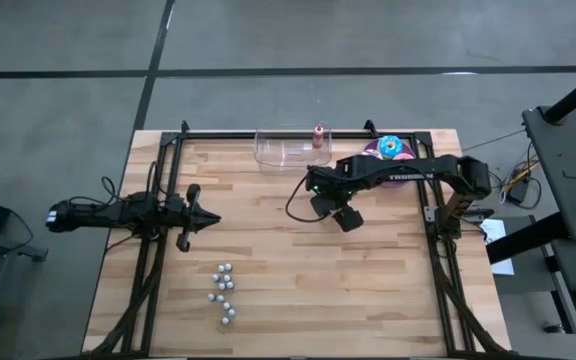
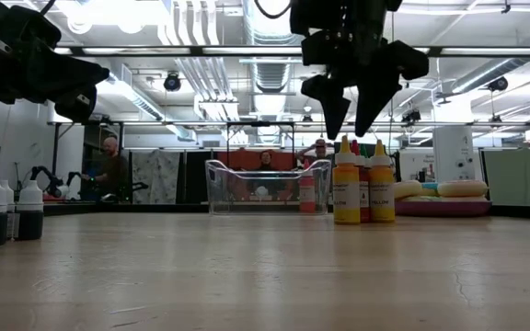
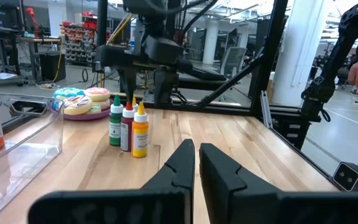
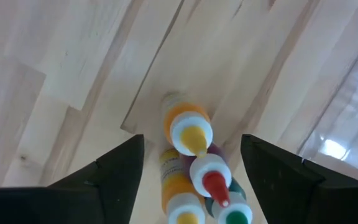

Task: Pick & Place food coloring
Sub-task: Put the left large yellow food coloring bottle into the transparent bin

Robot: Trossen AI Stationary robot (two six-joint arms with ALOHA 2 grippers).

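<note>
Pale wooden planks of the desk (image 1: 298, 290) carry a scatter of small white-capped bottles (image 1: 224, 293) at the near edge. Farther back on the left, the left tool (image 1: 206, 218) is held with fingers together. Right of centre, the right tool (image 2: 353, 115) is spread wide above the food coloring (image 2: 362, 190). Beyond, one more bottle (image 1: 319, 135) is seen in a clear bin (image 1: 286, 150).
</note>
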